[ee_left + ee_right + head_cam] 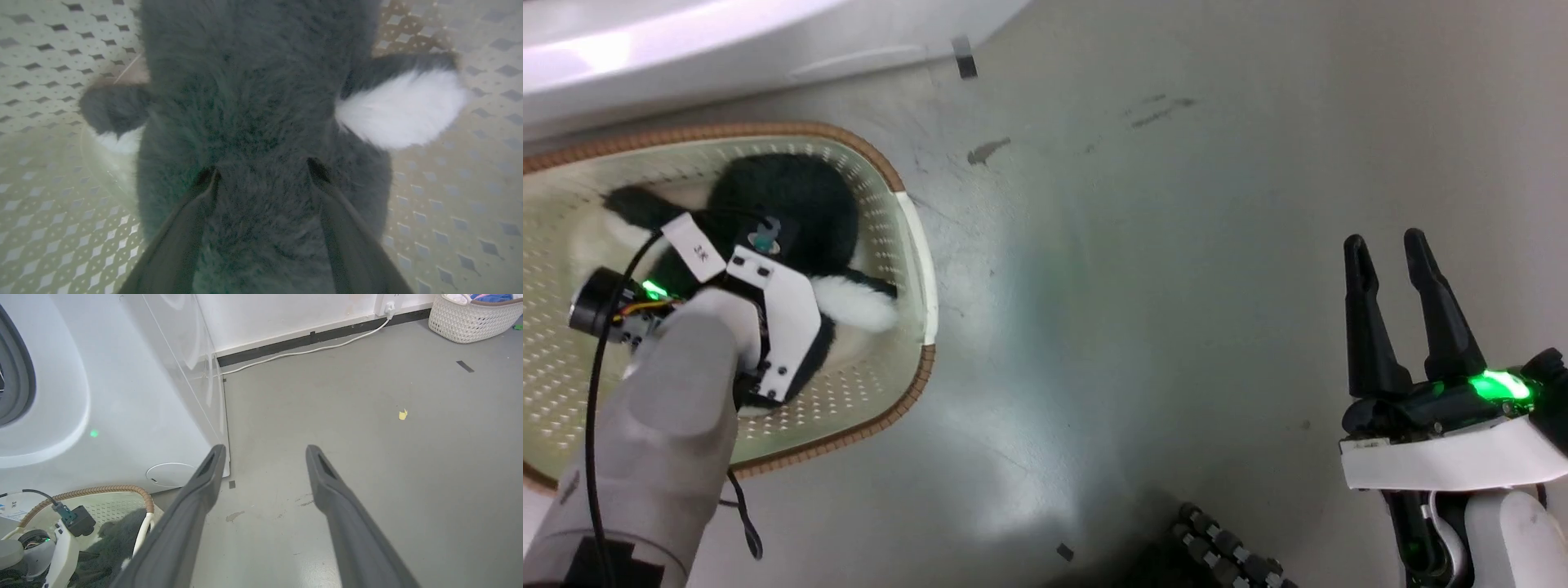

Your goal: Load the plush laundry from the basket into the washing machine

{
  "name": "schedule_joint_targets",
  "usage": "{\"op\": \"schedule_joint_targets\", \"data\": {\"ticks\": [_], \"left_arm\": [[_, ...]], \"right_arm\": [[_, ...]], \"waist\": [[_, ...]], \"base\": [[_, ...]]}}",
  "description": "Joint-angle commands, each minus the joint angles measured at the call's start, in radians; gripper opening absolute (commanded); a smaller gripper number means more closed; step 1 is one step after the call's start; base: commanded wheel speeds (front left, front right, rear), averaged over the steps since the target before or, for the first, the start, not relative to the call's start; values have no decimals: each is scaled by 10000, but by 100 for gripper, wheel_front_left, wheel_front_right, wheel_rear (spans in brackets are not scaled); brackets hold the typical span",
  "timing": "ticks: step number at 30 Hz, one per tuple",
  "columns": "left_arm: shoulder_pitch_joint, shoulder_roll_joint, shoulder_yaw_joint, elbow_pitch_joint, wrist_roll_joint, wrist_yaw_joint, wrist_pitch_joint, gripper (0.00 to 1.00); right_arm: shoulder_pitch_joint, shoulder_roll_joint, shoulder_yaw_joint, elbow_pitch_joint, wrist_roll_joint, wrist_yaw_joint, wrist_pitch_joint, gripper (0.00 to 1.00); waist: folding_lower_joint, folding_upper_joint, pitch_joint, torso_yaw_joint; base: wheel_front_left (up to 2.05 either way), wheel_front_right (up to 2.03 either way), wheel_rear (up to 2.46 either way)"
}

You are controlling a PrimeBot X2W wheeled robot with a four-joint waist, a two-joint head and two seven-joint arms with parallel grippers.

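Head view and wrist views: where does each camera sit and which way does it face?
Head view: on the head, looking down at floor; basket, plush laundry and left arm at left, right gripper open lower right.
Left wrist view: on that arm's wrist, looking down into the basket; left gripper's spread fingers press into the plush laundry.
Right wrist view: on that arm's wrist, facing washing machine and wall; own fingers open.
Shared: head and right wrist views both show basket and left arm.
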Motion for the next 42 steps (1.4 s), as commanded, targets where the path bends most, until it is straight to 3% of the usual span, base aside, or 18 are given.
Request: {"op": "schedule_joint_targets", "data": {"ticks": [1,4,6,11,17,31,42], "left_arm": [[-230,150,-163,403,20,-26,123,100],[-430,194,-367,782,0,-83,250,100],[-556,261,-475,1031,-63,-171,283,0],[-811,434,-613,1530,-307,-273,103,0],[-505,422,-428,1499,-642,-117,-556,0],[766,-720,-174,1402,-1460,-40,-3373,0],[2009,-1506,-101,1126,-1981,-173,-5417,0]], "right_arm": [[-195,-8,34,-94,157,-9,-102,100],[-222,-8,63,-123,288,-9,-164,100],[-259,-8,86,-119,370,-9,-206,100],[-443,-8,182,-39,543,-9,-306,100],[-602,-8,92,125,435,-9,-306,100],[178,-8,-931,283,-1011,-9,-306,100],[1037,-8,-1181,186,-1802,-9,-306,100]], "waist": [[0,-1,247,-120],[0,-1,476,-227],[0,-1,617,-311],[0,-1,793,-562],[0,-1,173,-516],[0,-1,-3035,1161],[0,-1,-5235,2393]], "base": [[0,0,0],[0,0,0],[0,0,0],[0,0,0],[0,0,0],[0,0,0],[0,0,0]]}}
